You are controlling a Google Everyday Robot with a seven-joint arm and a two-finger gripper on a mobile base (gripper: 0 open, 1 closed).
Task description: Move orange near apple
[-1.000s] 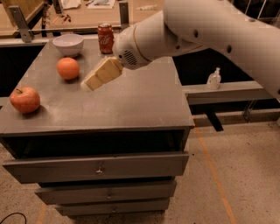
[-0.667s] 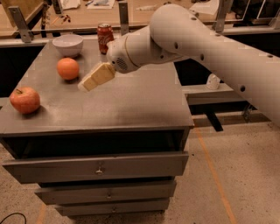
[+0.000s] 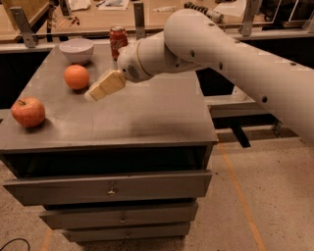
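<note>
The orange (image 3: 77, 77) sits on the grey cabinet top (image 3: 142, 112), left of middle. The red apple (image 3: 28, 112) with a short stem sits near the front left corner, well apart from the orange. My gripper (image 3: 93, 93) hangs just right of the orange and slightly nearer the front, its tan tips pointing down-left toward the fruit. It touches nothing that I can see.
A white bowl (image 3: 77, 50) stands at the back left behind the orange. A red soda can (image 3: 118, 39) stands at the back, behind my wrist. The cabinet has several drawers (image 3: 110, 188) below. A wooden bench (image 3: 147, 12) runs behind.
My arm has swung left and the gripper has closed in on the orange's right side. The orange and apple have not moved.
</note>
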